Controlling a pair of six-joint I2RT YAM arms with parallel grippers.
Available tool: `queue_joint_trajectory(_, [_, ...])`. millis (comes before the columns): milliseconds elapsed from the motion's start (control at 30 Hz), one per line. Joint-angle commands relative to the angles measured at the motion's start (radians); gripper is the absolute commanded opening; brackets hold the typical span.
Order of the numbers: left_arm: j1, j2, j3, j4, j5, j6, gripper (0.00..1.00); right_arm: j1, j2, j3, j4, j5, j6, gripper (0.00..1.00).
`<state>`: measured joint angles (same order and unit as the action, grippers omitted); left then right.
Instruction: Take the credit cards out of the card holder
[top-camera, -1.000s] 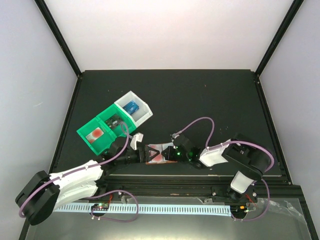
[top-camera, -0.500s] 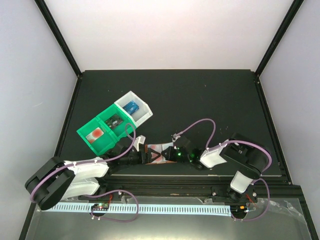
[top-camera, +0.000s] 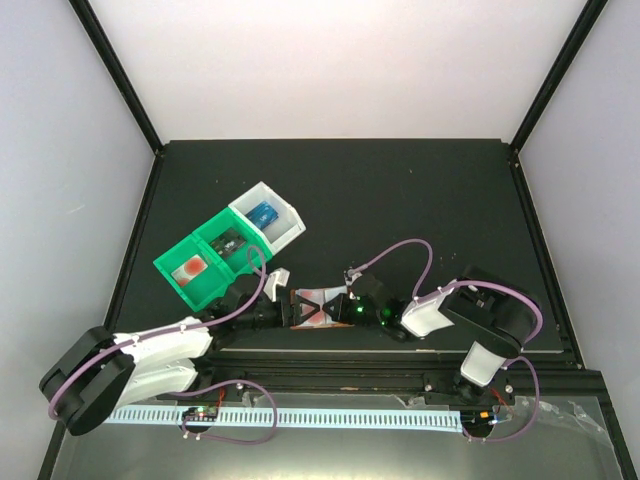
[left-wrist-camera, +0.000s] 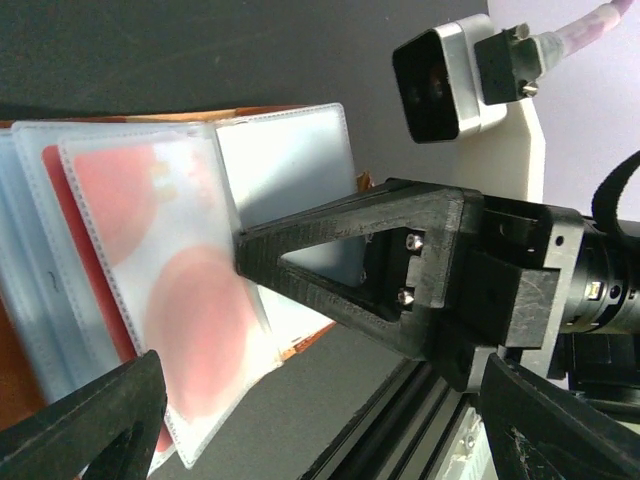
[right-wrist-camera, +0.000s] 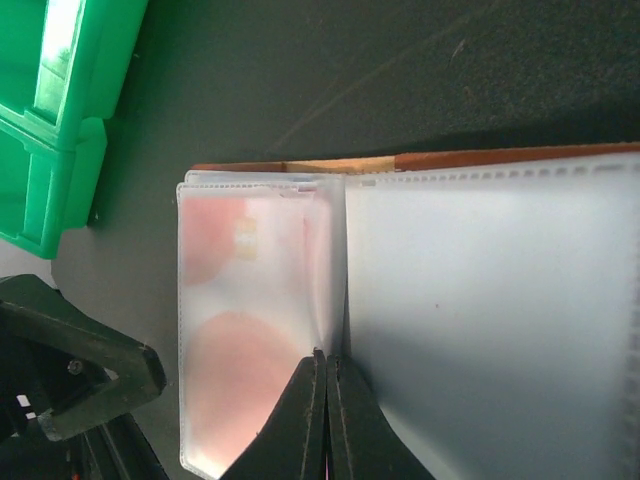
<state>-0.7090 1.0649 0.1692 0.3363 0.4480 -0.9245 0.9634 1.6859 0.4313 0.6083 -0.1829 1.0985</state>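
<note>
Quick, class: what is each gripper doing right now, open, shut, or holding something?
Left gripper: open, holding nothing.
Right gripper: shut, pinching a clear pocket of the card holder.

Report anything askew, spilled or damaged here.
Nothing spilled or damaged. The bin tray sits diagonal to the table edges, and the card holder lies open by the near edge, a red card in its clear pocket.

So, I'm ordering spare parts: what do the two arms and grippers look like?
Both the left arm and right arm have white link shells, black round joints and looping purple cables. Their fingers are black triangular open frames. A white bracket carries a wrist camera. Green lights glow near the right wrist.
</note>
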Motion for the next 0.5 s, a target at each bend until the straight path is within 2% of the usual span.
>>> queue_joint_trajectory(0, [-0.01,-0.018,0.044,-0.03,-0.017,0.032,0.88,0.009,0.022,-0.026,-0.073,-0.011,0.002,0.03])
queue_joint_trajectory(467, [-0.013,0.015,0.027,-0.017,-0.032,0.028,0.92,0.009,0.023,-0.047,-0.032,-0.009,0.029,0.03])
